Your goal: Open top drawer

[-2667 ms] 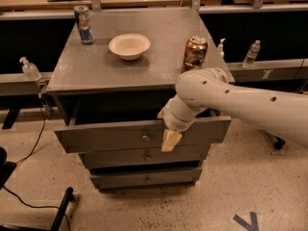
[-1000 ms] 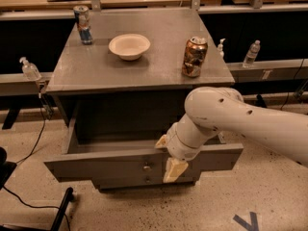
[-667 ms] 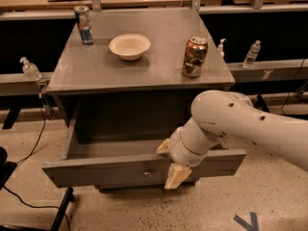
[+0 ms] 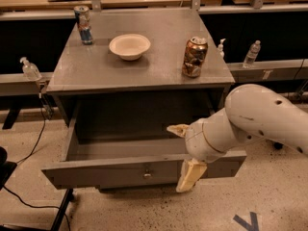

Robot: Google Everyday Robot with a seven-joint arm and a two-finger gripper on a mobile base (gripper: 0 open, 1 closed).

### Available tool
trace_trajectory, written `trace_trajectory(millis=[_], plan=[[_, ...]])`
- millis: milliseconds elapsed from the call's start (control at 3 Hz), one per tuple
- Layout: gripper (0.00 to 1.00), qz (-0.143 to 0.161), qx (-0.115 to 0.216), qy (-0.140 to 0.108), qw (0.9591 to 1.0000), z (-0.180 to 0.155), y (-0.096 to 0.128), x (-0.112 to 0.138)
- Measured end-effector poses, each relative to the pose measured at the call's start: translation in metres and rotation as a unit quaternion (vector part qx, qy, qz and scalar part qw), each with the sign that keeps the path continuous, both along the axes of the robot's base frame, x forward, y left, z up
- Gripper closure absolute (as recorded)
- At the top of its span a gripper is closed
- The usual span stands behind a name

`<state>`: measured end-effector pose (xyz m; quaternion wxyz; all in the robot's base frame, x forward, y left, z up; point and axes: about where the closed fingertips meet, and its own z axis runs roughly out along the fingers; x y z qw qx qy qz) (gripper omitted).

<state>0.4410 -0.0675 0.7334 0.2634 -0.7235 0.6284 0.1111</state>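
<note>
Claw (image 4: 177,158) low, centre-right, fingers (image 4: 191,174) splayed

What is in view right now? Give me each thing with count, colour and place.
Cabinet: one, grey, centre.
Top drawer: one, grey with a brass-coloured knob, pulled out of the cabinet's front.
Bowl: one, cream, on the cabinet top, toward the back.
Blue can: one, back left corner of the cabinet top.
Brown can: one, right side of the cabinet top.
Pump bottle: one, clear, on the ledge left of the cabinet.
Small bottle: one, pale, just right of the cabinet.
Water bottle: one, clear, on the right ledge.
Floor marking: one, blue, bottom right.
Arm: one, white, reaching in from the right.
Gripper: one, beige, at the drawer front, right of the knob.
</note>
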Motion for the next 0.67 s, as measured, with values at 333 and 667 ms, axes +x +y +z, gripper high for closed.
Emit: trace_trajectory(millis=[333, 667], plan=[[0.0, -0.042, 0.036, -0.025, 0.9981, 0.027, -0.0207, 0.0117], [0.0, -0.054, 0.046, -0.029, 0.997, 0.0343, -0.0259, 0.0138]])
